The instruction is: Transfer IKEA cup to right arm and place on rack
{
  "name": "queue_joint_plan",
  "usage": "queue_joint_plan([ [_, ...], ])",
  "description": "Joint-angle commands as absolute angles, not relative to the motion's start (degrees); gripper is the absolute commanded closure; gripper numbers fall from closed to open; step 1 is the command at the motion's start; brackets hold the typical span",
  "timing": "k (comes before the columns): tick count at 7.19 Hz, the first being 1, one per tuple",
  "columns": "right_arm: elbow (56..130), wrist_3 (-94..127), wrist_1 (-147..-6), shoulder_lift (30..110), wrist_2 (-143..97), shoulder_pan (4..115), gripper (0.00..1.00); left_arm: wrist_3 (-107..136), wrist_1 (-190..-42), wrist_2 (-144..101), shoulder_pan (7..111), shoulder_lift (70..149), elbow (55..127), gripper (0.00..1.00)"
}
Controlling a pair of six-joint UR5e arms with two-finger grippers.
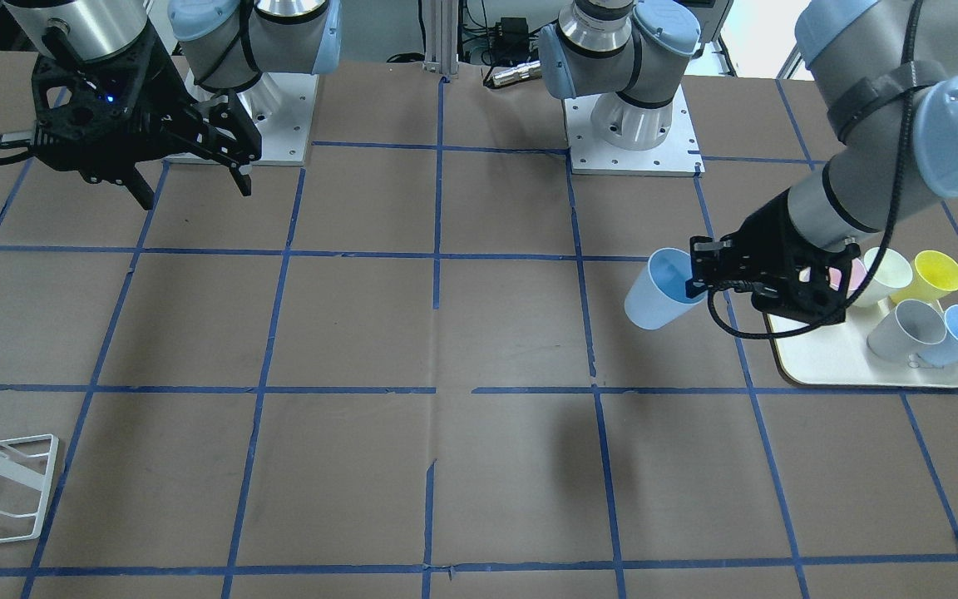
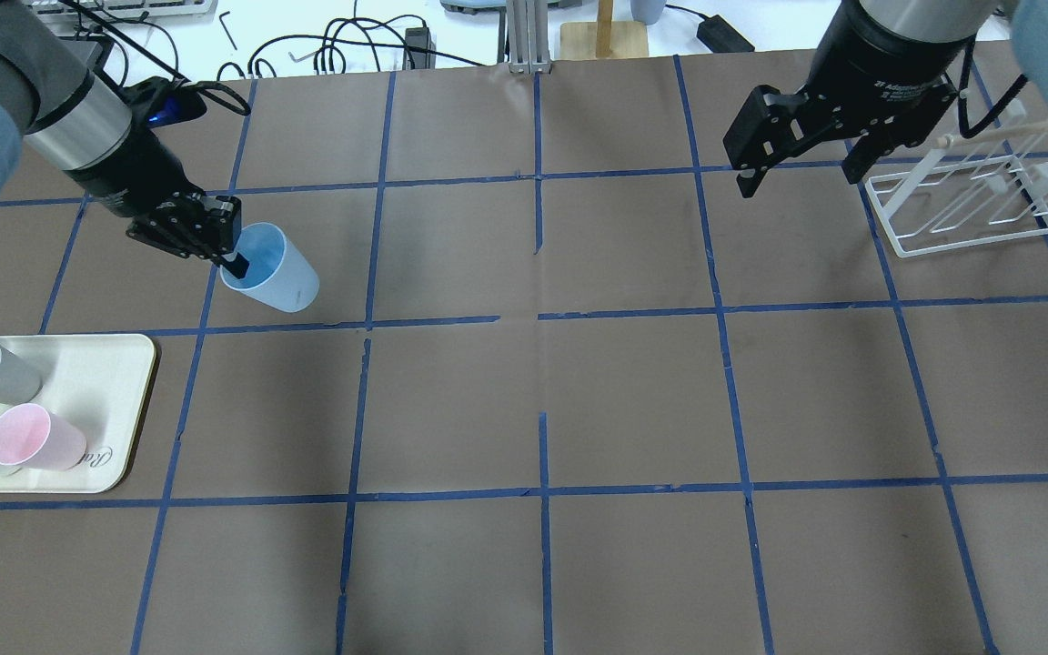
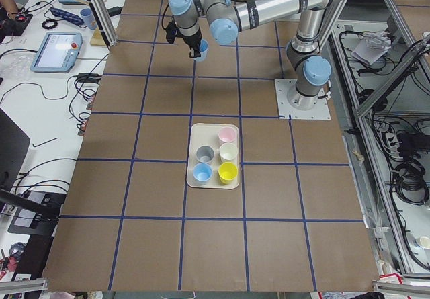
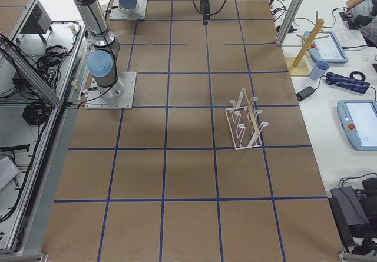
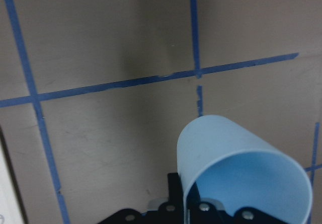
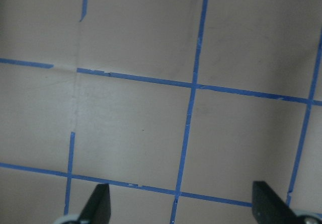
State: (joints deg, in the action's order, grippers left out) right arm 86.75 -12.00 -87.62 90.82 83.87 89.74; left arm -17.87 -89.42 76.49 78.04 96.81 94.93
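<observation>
A table [image 4: 188, 173] covered in brown paper, gridded with blue tape [image 4: 177, 199], fills the room. Along one long side of the table runs a white bench [image 4: 353, 173] with teach pendants [image 4: 357, 122] and a wooden peg stand [image 4: 306, 44]. Aluminium framing [image 4: 35, 76] and loose cables [image 4: 32, 106] line the other side. The lighting is even.

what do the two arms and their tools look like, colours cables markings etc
Both arms are silver-grey tubes with pale blue joint caps. The left tool is slim and black, and a black cable loops down beside it. The right tool is wider, with black linkage fingers and white lettering on its body.
</observation>
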Motion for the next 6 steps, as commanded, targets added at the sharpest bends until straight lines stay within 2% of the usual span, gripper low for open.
queue_joint_plan([
  [1, 87.2, -28.5, -87.6, 90.6, 81.3, 89.3, 0.00, -10.1, -91.7, 65.1, 83.5, 93.3, 95.9, 1.00],
  [4, 87.3, -46.9, -87.4, 90.7, 63.4, 85.0, 0.00, -7.5, -98.9, 42.9, 83.8, 90.1, 96.9, 1.00],
  [6, 88.0, -59.4, -83.4, 90.9, 51.5, 80.7, 0.00, -8.0, -99.8, 29.0, 82.3, 89.0, 104.1, 1.00],
])
